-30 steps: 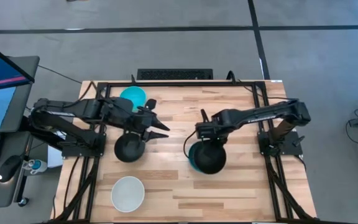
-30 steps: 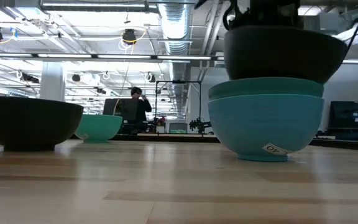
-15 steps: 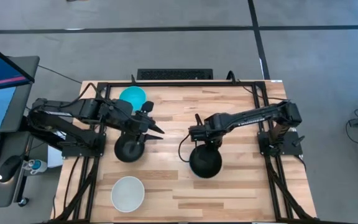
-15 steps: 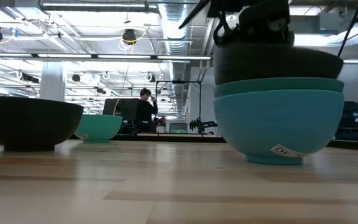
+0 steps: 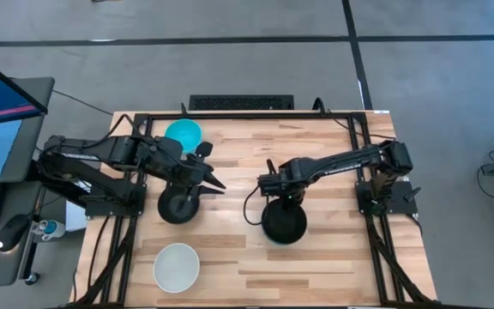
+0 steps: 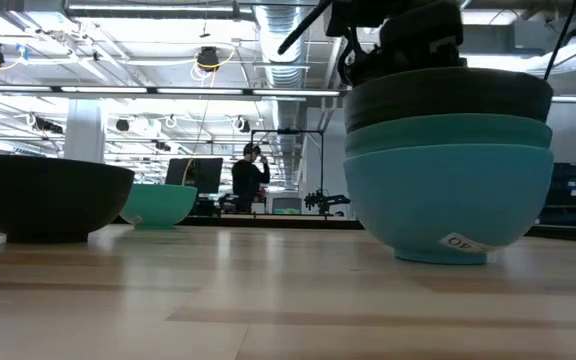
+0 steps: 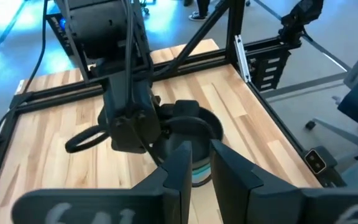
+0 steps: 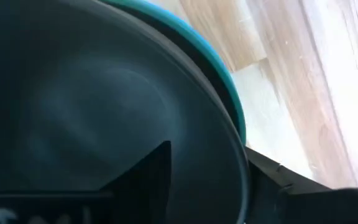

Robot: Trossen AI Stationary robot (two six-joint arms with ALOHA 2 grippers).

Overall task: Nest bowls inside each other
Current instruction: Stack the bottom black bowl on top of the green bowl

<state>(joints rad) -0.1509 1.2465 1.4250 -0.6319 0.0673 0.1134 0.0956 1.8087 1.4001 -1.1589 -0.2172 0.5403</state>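
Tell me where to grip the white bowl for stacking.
Take the white bowl by its rim, coming from above with one finger inside and one outside. It sits upright and alone near the table's front left, so its smooth round wall offers no other hold.

Table [image 5: 333,257]: pale wood planks, black metal frame along the edges, centre of the high view.

Resting on it:
- Cyan bowl [image 5: 183,133], upper left, near the far edge.
- Black bowl [image 5: 179,206], left of centre, just below the cyan one.
- White bowl [image 5: 177,266], lower left, near the front edge.
- Nested stack [image 6: 448,160], right of centre: blue bowl [image 6: 446,200] at bottom on the wood, teal-green bowl [image 6: 448,131] inside it, second black bowl [image 5: 283,222] on top.
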